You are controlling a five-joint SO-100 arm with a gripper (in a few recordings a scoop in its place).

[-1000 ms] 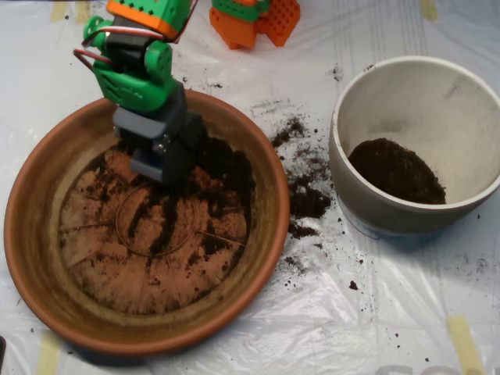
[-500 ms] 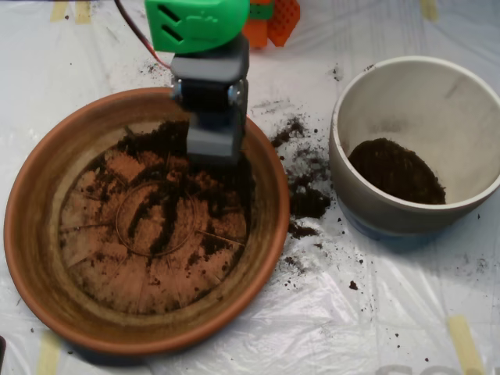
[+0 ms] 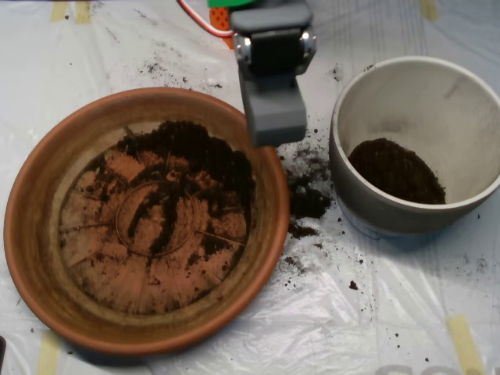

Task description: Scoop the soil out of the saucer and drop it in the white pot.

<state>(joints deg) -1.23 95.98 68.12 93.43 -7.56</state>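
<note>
The terracotta saucer (image 3: pixel 23 234) lies at the left, with dark soil (image 3: pixel 195 156) piled in its upper right part and thin streaks across its floor. The white pot (image 3: pixel 344 183) stands at the right and holds a mound of soil (image 3: pixel 396 170) on its floor. My grey scoop (image 3: pixel 273 121) hangs over the saucer's upper right rim, in the gap between saucer and pot. Its shells look shut as one closed block. Whatever is inside the scoop is hidden.
Spilled soil (image 3: pixel 307 199) lies on the white plastic sheet (image 3: pixel 375 312) between saucer and pot, with loose crumbs scattered around it. A bit of the arm's orange part (image 3: pixel 221 16) and a red wire show at the top edge.
The scoop has lifted out of the soil at the saucer's upper middle and swung right, first over the pile and now above the right rim, toward the pot.
</note>
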